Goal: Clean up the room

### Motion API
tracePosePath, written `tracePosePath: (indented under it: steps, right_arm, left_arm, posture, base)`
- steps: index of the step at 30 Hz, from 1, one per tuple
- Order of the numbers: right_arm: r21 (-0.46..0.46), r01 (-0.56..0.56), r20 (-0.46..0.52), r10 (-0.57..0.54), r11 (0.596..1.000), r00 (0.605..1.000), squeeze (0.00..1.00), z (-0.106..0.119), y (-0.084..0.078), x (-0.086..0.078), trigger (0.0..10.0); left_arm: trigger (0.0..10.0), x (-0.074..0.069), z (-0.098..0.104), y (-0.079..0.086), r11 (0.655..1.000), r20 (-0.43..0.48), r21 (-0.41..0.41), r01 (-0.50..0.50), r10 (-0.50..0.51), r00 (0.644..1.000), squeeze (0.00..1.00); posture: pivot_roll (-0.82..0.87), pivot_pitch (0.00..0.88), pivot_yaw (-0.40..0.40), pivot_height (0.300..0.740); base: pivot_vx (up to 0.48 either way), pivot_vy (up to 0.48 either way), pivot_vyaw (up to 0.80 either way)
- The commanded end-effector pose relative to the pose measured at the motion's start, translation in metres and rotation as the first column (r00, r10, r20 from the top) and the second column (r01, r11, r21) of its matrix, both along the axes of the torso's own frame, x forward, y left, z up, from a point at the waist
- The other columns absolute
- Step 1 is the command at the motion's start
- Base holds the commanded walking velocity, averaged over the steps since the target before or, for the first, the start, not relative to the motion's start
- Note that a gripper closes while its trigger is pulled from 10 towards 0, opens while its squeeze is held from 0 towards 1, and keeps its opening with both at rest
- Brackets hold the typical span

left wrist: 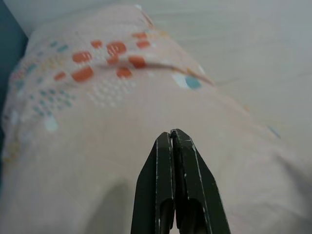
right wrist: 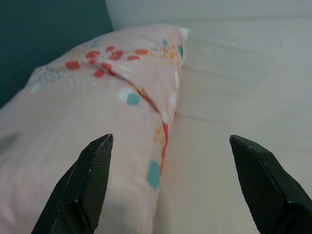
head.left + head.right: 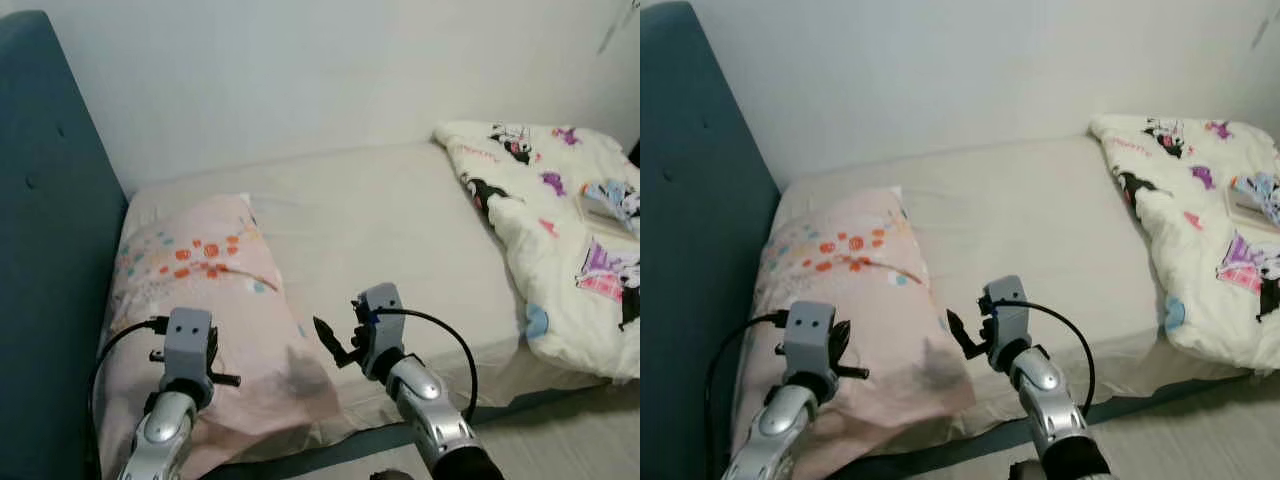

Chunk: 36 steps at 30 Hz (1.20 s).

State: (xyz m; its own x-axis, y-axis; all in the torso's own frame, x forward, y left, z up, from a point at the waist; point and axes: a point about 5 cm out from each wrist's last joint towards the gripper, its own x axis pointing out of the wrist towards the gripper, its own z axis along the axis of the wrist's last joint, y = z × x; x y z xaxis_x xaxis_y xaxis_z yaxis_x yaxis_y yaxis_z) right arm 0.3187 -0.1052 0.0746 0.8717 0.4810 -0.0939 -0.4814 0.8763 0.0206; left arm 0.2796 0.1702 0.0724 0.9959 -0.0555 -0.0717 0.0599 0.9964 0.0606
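We take the pink pillow as our landmark: it lies at the head end of the bed, its long side running along the dark teal headboard, with orange, teal and white spots printed across its cover. Our left gripper hangs above the near half of the pillow, its two black fingers pressed together with nothing between them, pointing along the pillow towards its far end. Our right gripper sits just beside the pillow's edge on the side away from the headboard, well above the beige sheet; its fingers are spread wide, one over the pillow's edge and the other over the bare sheet, holding nothing, and the pillow's seam runs up between them. Well apart from the pillow, at the far end of the bed from the headboard, a white quilt printed with cartoon figures lies bunched up and hangs over the mattress edge. Behind the pillow and bed stands a plain white wall
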Motion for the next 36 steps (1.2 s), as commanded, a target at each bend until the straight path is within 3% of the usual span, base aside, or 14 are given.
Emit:
tracePosePath:
  steps: [1,13,28,36]
  right_arm:
    - [-0.017,-0.007,-0.016,0.006,1.000,1.000,0.00,-0.004,0.002,-0.001,10.0]
    - [0.024,-0.054,0.004,0.053,0.998,0.999,0.00,-0.001,0.003,-0.003,10.0]
    - [0.038,-0.062,0.022,0.061,0.997,0.998,0.00,0.002,0.004,-0.002,10.0]
    - [0.045,-0.068,0.022,0.067,0.997,0.997,0.00,0.001,0.005,-0.003,10.0]
  left_arm:
    - [10.0,-0.003,-0.006,0.007,1.000,-0.020,0.023,-0.015,0.015,1.000,0.00]
    - [10.0,-0.003,-0.006,0.013,0.999,-0.009,0.022,-0.028,0.028,1.000,0.00]
    - [10.0,-0.003,-0.004,0.015,1.000,0.009,0.021,-0.017,0.017,1.000,0.00]
    - [10.0,-0.007,-0.011,0.018,1.000,-0.021,-0.007,-0.028,0.028,0.999,0.00]
  posture:
    - [0.01,0.079,-0.026,0.667]
    - [0.01,0.073,-0.031,0.667]
    - [0.01,0.063,-0.028,0.740]
    - [0.01,0.061,-0.028,0.740]
  base:
    - [0.000,0.000,0.00]
    - [0.000,0.000,0.00]
    - [0.000,0.000,0.00]
    - [0.000,0.000,0.00]
